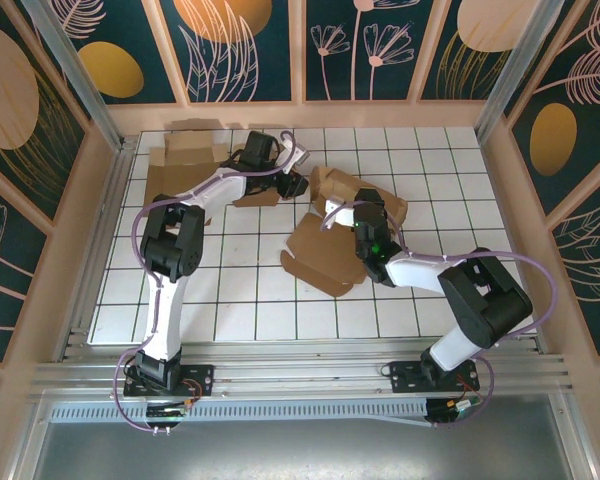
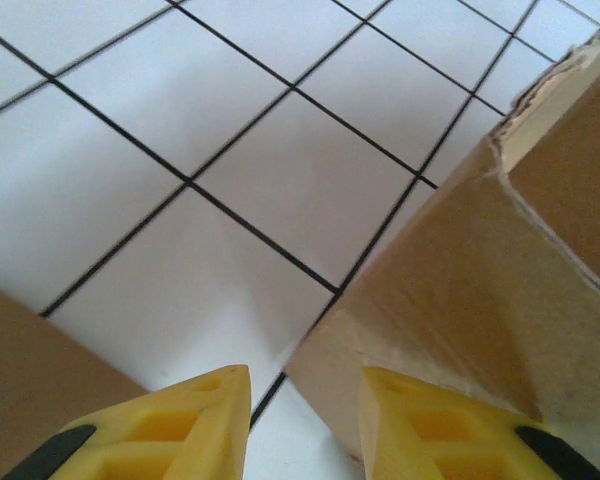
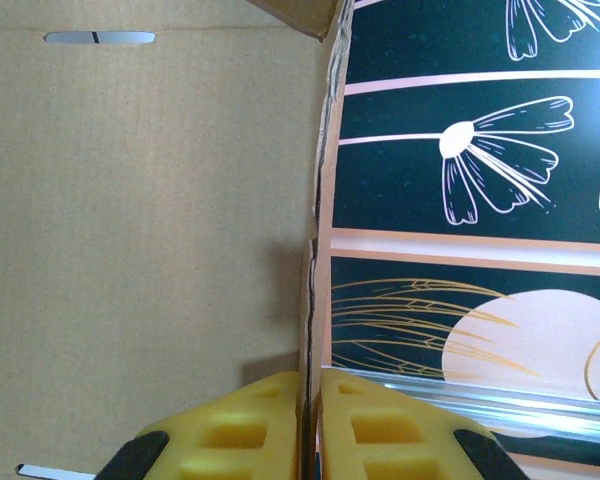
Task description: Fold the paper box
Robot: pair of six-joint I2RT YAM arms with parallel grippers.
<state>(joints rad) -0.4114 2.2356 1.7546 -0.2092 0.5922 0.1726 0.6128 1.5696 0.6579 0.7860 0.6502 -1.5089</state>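
Overhead, white tiled table (image 1: pixel 435 165) with black grid lines, fenced by dark flower-patterned walls (image 1: pixel 380 45).

Paper box (image 1: pixel 320 255): brown cardboard, unfolded and partly crumpled, lying at the middle of the table, flaps spread toward the far side and the near left. Second cardboard sheet (image 1: pixel 185 160) lies flat at the far left corner, only a narrow gap from the box.

Left arm (image 1: pixel 175 240) reaches across toward the far centre. Left gripper (image 1: pixel 295 185) sits low over the tiles, just beside the box's far-left flap. Left wrist view: left gripper (image 2: pixel 305 405) has its yellow fingertips (image 2: pixel 205 425) spread apart, nothing held. A cardboard flap (image 2: pixel 480 290) with a torn upper edge rises next to the right-hand fingertip; whether they touch, I cannot tell.

Right arm (image 1: pixel 470 290) bends in from the near right. Right gripper (image 1: pixel 368 218) is on the box's right part. Right wrist view: right gripper (image 3: pixel 310 410) is pinched tight on the thin edge of a box panel (image 3: pixel 140 230), the panel standing upright. A small slot (image 3: pixel 98 38) is cut near the panel's top.
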